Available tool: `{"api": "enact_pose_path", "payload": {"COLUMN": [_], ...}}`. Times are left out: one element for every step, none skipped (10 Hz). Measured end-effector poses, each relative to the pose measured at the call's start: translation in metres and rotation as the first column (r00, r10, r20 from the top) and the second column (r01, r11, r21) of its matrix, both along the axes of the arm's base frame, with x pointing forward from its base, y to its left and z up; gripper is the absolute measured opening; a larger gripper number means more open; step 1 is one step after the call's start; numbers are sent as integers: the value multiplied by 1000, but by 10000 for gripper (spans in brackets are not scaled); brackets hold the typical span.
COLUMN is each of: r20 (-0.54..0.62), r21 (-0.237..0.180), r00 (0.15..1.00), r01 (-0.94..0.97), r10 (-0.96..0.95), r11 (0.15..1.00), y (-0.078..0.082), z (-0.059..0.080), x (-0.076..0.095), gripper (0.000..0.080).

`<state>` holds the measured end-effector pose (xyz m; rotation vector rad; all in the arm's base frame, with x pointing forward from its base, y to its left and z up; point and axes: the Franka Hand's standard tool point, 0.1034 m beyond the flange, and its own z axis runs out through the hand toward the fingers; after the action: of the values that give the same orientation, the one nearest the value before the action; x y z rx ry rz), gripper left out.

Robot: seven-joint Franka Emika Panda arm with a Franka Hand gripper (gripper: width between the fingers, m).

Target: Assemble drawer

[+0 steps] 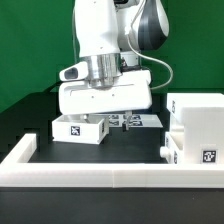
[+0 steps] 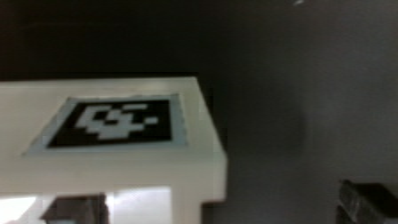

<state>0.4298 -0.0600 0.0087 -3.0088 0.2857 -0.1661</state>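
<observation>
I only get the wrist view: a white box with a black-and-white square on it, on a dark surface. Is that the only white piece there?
Observer: No. A much bigger cube-shaped housing stands to the exterior view's right of that small tray.
Operator: Are they touching?
Observer: No, black table shows between them.
Operator: Anything around the table?
Observer: A long low white wall runs along its near edge.

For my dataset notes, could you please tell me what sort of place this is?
Probably a robotics lab bench: a white robot arm over a black table with a low white wall, tag-marked white parts, green backdrop.
</observation>
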Motion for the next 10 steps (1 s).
{"api": "enact_pose_path", "payload": {"r20": [4, 5, 5, 5, 5, 7, 12, 14, 16, 19], "r21": [-2, -3, -4, -6, -6, -7, -10, -10, -11, -11], "r00": [1000, 1000, 1000, 1000, 1000, 999, 999, 999, 999, 999], "r01": [-9, -14, -24, -30, -30, -31, -33, -36, -39, -45], "r10": [9, 14, 24, 30, 30, 31, 33, 36, 39, 45], "r11": [1000, 1000, 1000, 1000, 1000, 999, 999, 999, 999, 999], "y": [-1, -1, -2, -3, -4, -4, -4, -3, -1, 3], "z": [1, 1, 0, 0, -1, 0, 3, 3, 4, 6], "x": [1, 2, 1, 1, 1, 2, 4, 5, 6, 7], "gripper": [553, 371, 371, 222, 64, 64, 42, 42, 42, 40]}}
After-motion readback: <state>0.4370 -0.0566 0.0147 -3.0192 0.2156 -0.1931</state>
